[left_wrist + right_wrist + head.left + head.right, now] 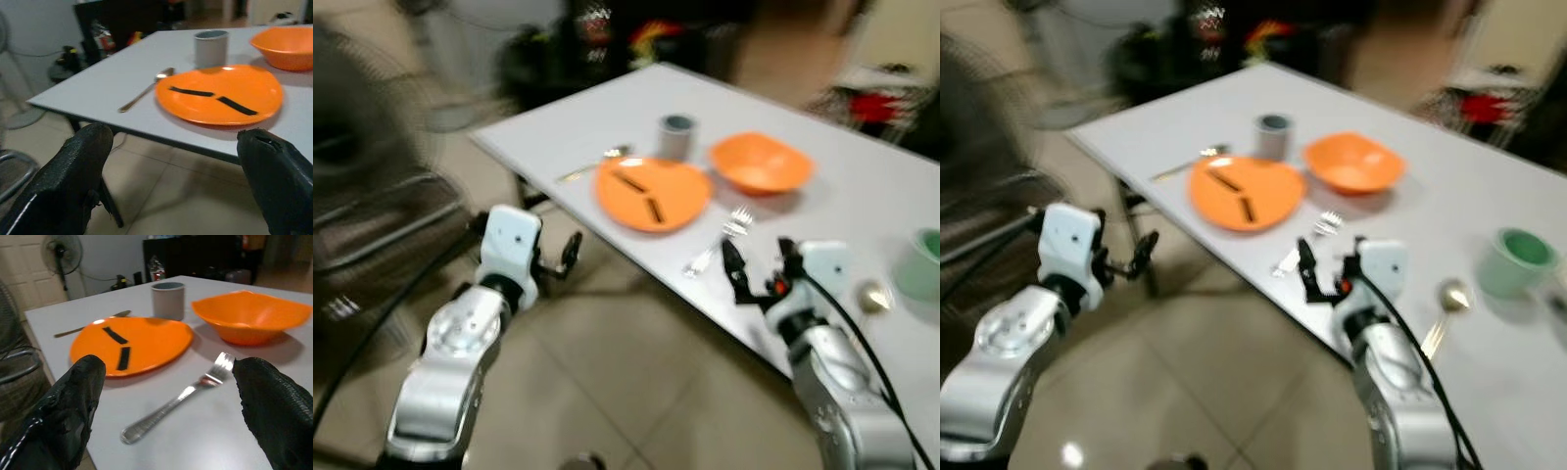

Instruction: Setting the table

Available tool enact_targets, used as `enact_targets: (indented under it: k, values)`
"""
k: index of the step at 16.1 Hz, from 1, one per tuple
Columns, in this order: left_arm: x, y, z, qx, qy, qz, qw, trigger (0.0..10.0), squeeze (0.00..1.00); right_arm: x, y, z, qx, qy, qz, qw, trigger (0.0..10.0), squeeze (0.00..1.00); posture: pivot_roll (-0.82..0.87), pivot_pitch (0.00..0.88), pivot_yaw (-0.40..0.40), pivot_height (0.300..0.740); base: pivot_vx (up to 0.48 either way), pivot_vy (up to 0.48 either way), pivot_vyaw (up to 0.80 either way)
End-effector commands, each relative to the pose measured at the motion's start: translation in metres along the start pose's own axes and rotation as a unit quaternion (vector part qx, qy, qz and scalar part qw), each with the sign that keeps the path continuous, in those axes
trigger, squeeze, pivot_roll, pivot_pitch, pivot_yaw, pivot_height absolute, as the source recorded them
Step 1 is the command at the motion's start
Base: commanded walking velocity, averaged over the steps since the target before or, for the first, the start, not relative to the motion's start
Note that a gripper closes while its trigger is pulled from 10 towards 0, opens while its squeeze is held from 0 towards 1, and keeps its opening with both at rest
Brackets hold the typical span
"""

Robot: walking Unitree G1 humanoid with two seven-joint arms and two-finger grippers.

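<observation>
Right gripper (166, 396) spread wide, lined up over fork (181, 394) beside orange plate (132, 343); left gripper (171, 181) spread, empty, off table edge.

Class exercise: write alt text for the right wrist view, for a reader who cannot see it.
The open right end effector faces a silver fork on a white table. Behind the fork sit an orange plate, an orange bowl and a grey cup.

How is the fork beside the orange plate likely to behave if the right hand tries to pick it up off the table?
The fork looks like shiny metal, so probably stiff and somewhat slippery between the fingers. It lies flat on the smooth white table, so it may slide rather than lift. The right hand, open just short of it, would likely need to pinch its thin handle precisely.
</observation>
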State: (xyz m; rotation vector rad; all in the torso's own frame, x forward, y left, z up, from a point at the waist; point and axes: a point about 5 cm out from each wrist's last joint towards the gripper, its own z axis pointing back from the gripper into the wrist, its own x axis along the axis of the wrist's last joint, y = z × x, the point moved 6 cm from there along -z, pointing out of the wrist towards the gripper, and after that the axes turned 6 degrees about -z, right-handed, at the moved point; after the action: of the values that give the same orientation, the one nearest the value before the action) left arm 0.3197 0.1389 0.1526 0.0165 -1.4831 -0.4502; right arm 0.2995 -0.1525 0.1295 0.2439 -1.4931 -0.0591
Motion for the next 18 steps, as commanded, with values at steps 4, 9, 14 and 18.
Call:
enact_targets:
  k: [4,9,14,18]
  values:
    - [0.0035,0.0061,-0.0003,0.008,-0.002,-0.006,1.000,10.0,0.00,0.0003,0.0002,-0.0032,-0.012,-0.006,0.003,1.000,10.0,1.00,0.02,0.000,-0.014,0.740,0.000,0.128,0.10]
    - [0.0044,0.0079,-0.0007,0.006,-0.003,-0.009,1.000,10.0,0.00,-0.0009,0.0009,-0.0031,-0.009,-0.008,-0.016,1.000,10.0,1.00,0.02,0.000,-0.008,0.740,0.000,0.316,0.00]
    - [0.0060,0.0077,-0.0024,0.001,-0.007,-0.012,1.000,10.0,0.00,-0.0018,0.0050,-0.0032,0.002,-0.007,-0.010,1.000,10.0,1.00,0.03,0.000,-0.007,0.740,0.000,0.329,0.53]
    - [0.0060,0.0074,-0.0016,0.001,-0.007,-0.012,1.000,10.0,0.00,-0.0021,0.0073,-0.0054,0.008,-0.006,-0.009,1.000,10.0,1.00,0.04,0.000,-0.017,0.740,0.000,0.325,0.80]
